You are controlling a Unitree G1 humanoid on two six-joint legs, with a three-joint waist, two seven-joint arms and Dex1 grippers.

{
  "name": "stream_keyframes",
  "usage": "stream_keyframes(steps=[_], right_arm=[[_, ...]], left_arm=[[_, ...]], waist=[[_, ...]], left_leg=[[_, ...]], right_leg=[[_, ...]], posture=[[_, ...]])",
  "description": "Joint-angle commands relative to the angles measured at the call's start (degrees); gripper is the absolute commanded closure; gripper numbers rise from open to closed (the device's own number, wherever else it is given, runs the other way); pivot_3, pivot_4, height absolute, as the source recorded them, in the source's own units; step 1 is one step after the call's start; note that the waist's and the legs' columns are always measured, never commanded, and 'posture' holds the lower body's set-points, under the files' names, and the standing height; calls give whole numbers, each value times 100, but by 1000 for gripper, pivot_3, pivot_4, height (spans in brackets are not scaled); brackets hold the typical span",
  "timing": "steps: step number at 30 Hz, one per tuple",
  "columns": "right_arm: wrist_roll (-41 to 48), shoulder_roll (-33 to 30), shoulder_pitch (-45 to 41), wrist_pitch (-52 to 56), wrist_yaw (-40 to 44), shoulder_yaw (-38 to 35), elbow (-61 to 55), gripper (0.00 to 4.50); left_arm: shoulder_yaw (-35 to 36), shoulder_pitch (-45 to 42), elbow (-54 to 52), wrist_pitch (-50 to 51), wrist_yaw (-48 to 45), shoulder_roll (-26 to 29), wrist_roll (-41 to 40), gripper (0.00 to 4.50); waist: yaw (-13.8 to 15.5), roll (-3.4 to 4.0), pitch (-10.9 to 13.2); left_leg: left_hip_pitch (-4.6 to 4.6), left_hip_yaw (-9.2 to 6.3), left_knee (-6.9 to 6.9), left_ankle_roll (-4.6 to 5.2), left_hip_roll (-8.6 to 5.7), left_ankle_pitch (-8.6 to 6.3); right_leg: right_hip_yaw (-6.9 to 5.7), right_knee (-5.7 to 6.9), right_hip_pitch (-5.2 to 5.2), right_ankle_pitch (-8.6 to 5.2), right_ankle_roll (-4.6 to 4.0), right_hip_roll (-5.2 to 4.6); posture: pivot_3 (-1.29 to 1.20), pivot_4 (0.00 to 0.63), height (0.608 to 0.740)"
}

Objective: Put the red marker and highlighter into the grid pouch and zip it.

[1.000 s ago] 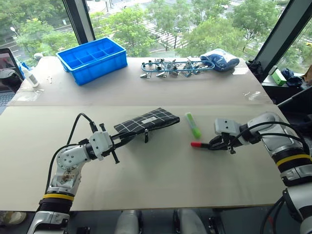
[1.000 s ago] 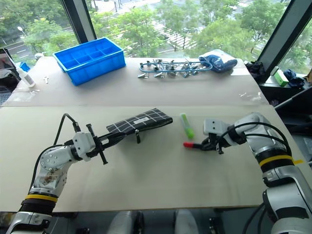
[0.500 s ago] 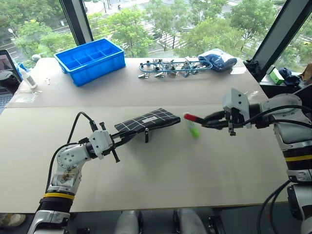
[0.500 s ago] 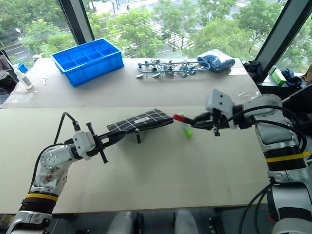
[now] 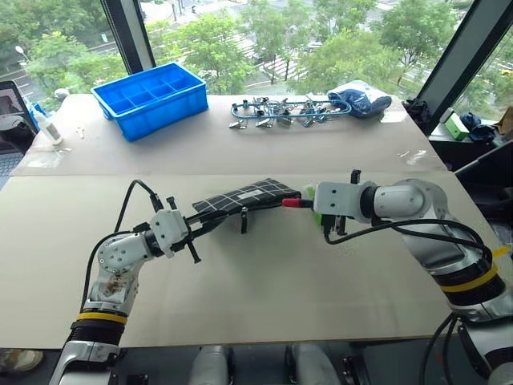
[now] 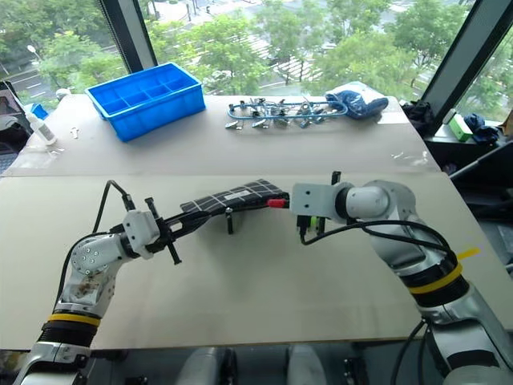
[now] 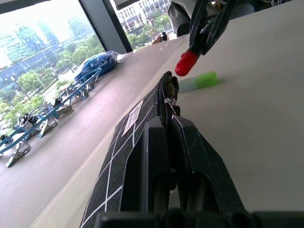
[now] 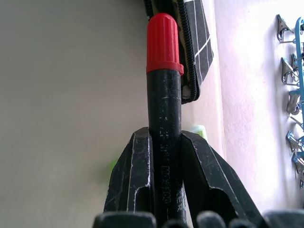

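Two grippers hold things mid-frame: the left gripper (image 5: 195,233) pinches the grid pouch (image 5: 244,196), the right gripper (image 8: 164,142) clamps the red marker (image 8: 163,71) at its open edge. The highlighter (image 7: 199,80) lies beside, bare table (image 5: 280,289) below.

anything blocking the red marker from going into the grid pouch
Nothing visible does. The red marker, clamped in the right gripper, has its cap right at the open end of the grid pouch, which the left gripper holds.
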Motion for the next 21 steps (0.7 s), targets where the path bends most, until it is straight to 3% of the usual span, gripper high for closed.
stream_keyframes(steps=[1,15,21], right_arm=[[-222,78,-174,166,-111,41,-84,4039],[-985,756,-647,-475,-512,751,374,4039],[-1286,1045,-615,-2025,-1310,1071,792,4039]], left_arm=[[4,-104,-32,-61,-12,-11,-16,4500],[-54,-192,64,-89,-79,-53,-10,4500],[-76,-245,106,-94,-115,-76,-11,4500]], waist=[[1,0,0],[-34,0,0],[-43,0,0]], left_leg=[[-1,0,0,0,-1,0],[0,0,-1,-1,0,1],[-2,-1,-1,-4,-2,3]], right_leg=[[0,-1,0,0,0,-1],[-1,1,0,-1,-1,1],[-3,0,0,-1,0,-1]], posture=[[0,150,740],[0,150,740],[0,150,740]])
